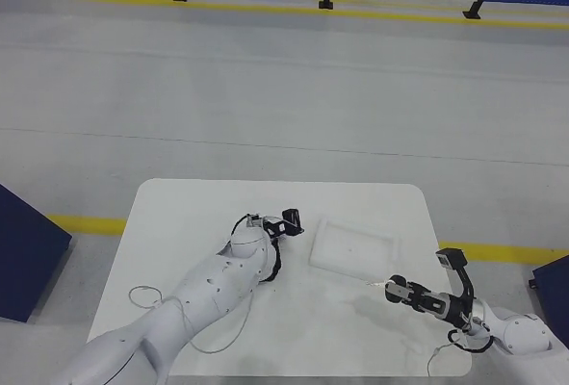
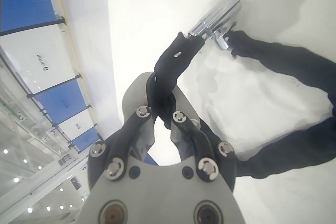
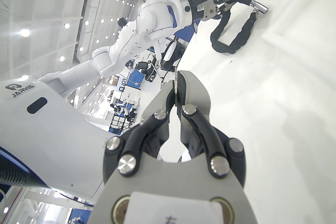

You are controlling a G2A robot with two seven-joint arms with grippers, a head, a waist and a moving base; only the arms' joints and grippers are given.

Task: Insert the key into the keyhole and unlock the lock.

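The lock is a black sleeved cable loop (image 2: 275, 59) with a chrome cylinder (image 2: 218, 21) at its end. My left gripper (image 2: 161, 93) is shut on the cable a short way behind the cylinder, holding it just above the white table. From the right wrist view, the cylinder (image 3: 258, 7) juts out beside the left gripper (image 3: 223, 5) and the loop (image 3: 231, 36) sags onto the table. My right gripper (image 3: 175, 88) is shut on a thin metal key (image 3: 174, 82), seen edge-on. In the top view the right gripper (image 1: 392, 287) holds the key (image 1: 374, 283) at the table's front right, well apart from the left gripper (image 1: 263, 229).
A shallow white tray (image 1: 353, 250) lies on the white table (image 1: 188, 212) between the two arms, close beside the lock. A thin white cable (image 1: 144, 294) trails over the table's left part. Dark blue barriers (image 1: 5, 241) stand on the floor to either side.
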